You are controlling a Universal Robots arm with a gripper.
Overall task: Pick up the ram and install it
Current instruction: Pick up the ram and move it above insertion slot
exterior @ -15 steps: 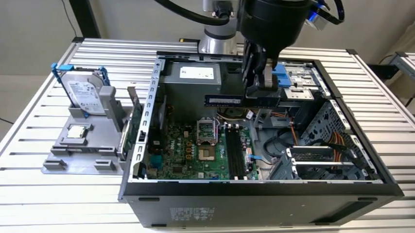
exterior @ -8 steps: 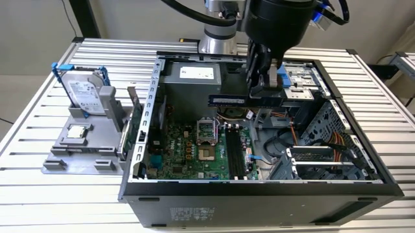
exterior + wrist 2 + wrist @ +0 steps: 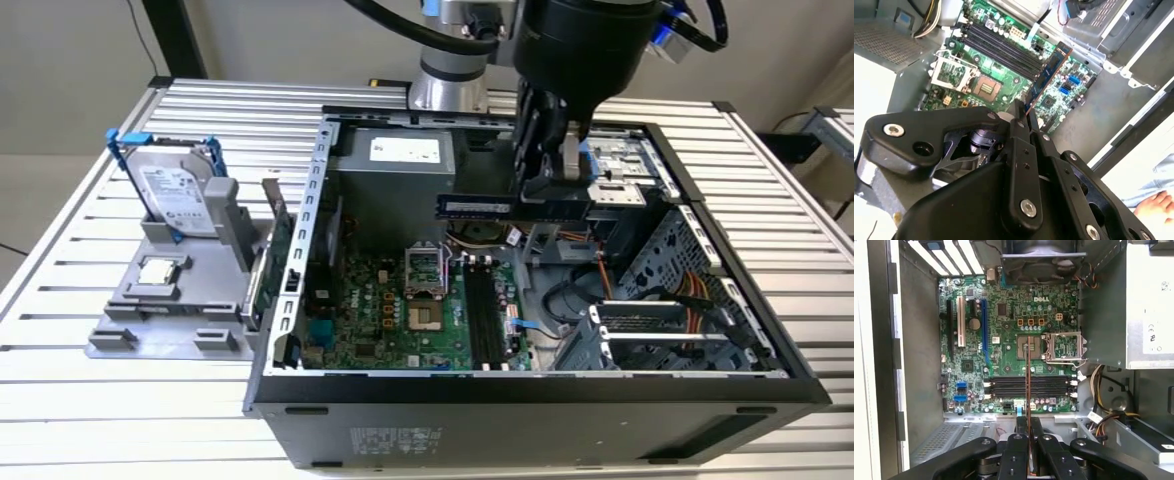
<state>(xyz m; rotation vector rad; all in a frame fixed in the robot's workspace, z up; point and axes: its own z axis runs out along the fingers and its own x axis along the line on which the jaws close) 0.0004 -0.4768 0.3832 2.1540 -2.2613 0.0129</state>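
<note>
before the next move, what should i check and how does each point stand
1. Grip: the gripper is shut on the ram: ok.
2. Clearance: the ram hangs above the motherboard, touching nothing: ok.
3. Free seat: the memory slots look empty: ok.
4. Alignment: the ram lies crosswise to the slots in both wrist views: not ok.
5. Catches: whether the slot latches stand open: cannot tell.

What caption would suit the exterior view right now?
Gripper shut on the ram, holding it level above the motherboard inside the open computer case.
</note>
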